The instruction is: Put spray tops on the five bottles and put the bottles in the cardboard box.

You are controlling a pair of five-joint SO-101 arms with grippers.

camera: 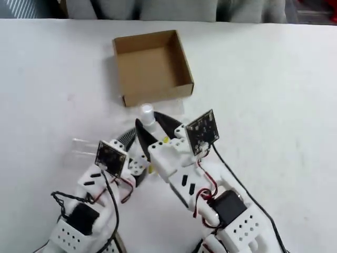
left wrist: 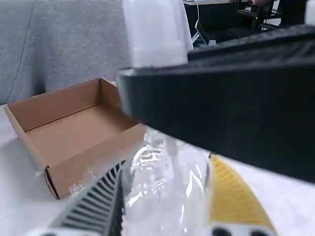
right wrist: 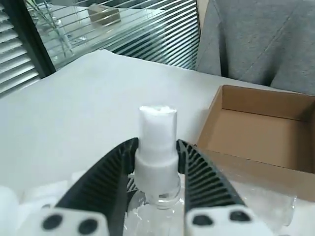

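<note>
Clear crinkly bottle (left wrist: 165, 196) upright, white spray top (right wrist: 157, 123) on; left pincer (left wrist: 167, 164) pinching body, right pincer (right wrist: 157, 145) pinching collar.

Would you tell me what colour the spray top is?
White; the spray top shows best in the right wrist view.

From my station I see a white table (camera: 274, 79) with 1 open cardboard box (camera: 158, 94) sitting flat on it toward the far side, its brown floor facing up. Near the box's front wall, 1 clear bottle (right wrist: 275, 206) lies on its side on the tabletop. Toward the left of the high view I make out more clear bottles (camera: 84, 145) lying flat, though I cannot count them.
</note>
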